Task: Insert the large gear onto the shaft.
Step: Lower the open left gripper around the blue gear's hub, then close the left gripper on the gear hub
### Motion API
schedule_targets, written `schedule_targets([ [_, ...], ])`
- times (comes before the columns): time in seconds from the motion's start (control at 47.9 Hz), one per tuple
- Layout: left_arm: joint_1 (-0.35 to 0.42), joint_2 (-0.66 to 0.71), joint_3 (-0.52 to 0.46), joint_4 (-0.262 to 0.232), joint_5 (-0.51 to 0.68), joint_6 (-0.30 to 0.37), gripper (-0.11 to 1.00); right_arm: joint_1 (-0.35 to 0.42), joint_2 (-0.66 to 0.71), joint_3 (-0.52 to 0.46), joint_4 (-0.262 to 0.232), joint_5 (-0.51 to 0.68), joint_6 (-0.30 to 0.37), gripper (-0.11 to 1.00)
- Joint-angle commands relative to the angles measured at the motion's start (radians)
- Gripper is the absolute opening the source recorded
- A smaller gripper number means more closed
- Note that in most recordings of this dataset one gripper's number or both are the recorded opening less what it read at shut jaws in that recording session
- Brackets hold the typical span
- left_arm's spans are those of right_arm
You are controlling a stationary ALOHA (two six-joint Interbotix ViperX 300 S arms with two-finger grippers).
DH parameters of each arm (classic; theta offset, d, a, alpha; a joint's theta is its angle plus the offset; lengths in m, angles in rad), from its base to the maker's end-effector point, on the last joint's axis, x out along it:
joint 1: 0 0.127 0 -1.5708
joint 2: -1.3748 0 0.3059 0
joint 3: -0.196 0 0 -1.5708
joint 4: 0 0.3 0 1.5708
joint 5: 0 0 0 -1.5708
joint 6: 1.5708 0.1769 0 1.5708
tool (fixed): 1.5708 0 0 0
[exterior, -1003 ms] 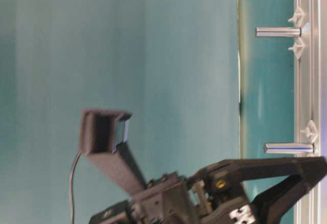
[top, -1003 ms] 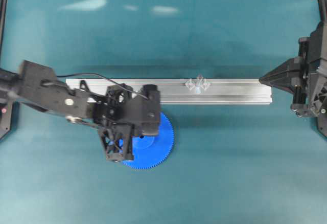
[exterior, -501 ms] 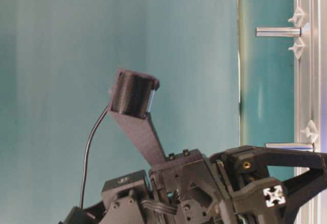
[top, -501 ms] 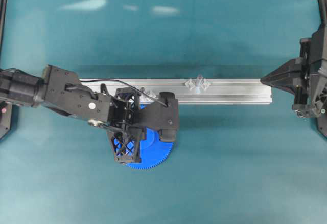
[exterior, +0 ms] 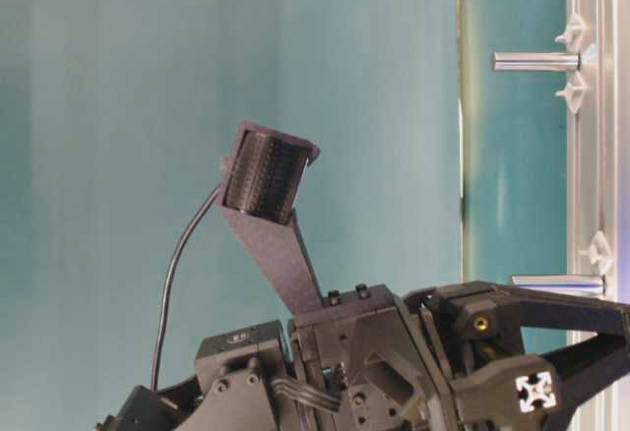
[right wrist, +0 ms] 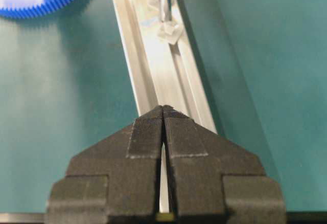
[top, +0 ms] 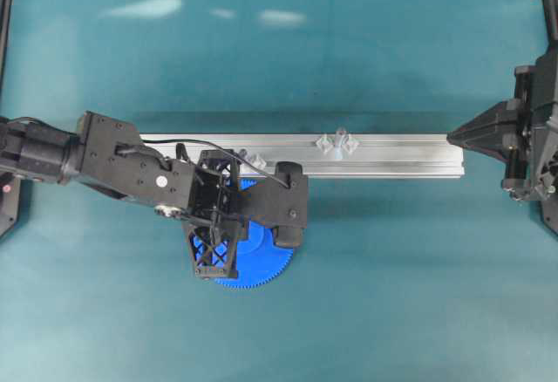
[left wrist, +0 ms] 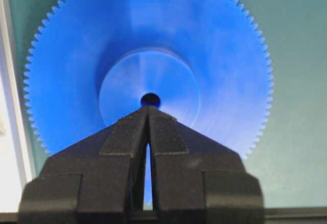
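Since a second ago: left arm stretched further over the large gear [top: 261,264], wrist camera swung across the hub, gear itself unmoved; right arm much as before.

Nearest, from the left wrist view: left gripper [left wrist: 147,109] pressed together, tips meeting with only a thin slit behind them, pointed at the small centre hole and lying over the raised hub. Nothing clamped between the fingers [left wrist: 126,134]. Gear flat on the teal table [top: 392,295], fine teeth showing round the rim from 7 o'clock over the top to 4 o'clock.

Overhead: black arm entering from 9 o'clock, covering most of the blue disc; only the 3 to 6 o'clock part of the rim visible. Gear just beside the aluminium rail [top: 401,155], on its 6 o'clock side, upper edge hidden under the arm.

Further along the rail toward 3 o'clock: the shaft [top: 338,140], a metal upright peg between two diamond feet, well apart from the gear. Second clear mount [top: 255,160] half hidden at the arm's edge.

Farthest, at 3 o'clock: right gripper [right wrist: 163,107] closed tip to tip, empty, hanging near the rail's end, aimed along it.
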State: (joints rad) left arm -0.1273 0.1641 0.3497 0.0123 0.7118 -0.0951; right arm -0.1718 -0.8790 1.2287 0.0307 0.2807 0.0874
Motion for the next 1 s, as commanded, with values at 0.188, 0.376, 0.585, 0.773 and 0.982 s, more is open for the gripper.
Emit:
schedule_targets([
  [0.188, -0.008, -0.006, -0.021, 0.002, -0.008, -0.003, 0.01, -0.003, -0.003, -0.008, -0.002, -0.005, 0.009, 0.03],
  [0.376, -0.009, -0.002, -0.002, 0.002, -0.081, 0.003, 0.01, -0.003, -0.011, 0.0, 0.0, -0.005, 0.011, 0.03],
  [0.585, -0.011, -0.006, 0.028, 0.002, -0.094, -0.005, 0.03, -0.003, -0.023, 0.009, 0.0, -0.005, 0.025, 0.03],
  [0.773, -0.009, -0.002, 0.015, 0.002, -0.044, 0.002, 0.25, -0.003, -0.035, 0.014, 0.002, -0.005, 0.028, 0.03],
  [0.982, -0.012, 0.006, -0.003, 0.003, -0.075, 0.009, 0.8, -0.002, -0.035, 0.017, 0.002, -0.005, 0.029, 0.03],
])
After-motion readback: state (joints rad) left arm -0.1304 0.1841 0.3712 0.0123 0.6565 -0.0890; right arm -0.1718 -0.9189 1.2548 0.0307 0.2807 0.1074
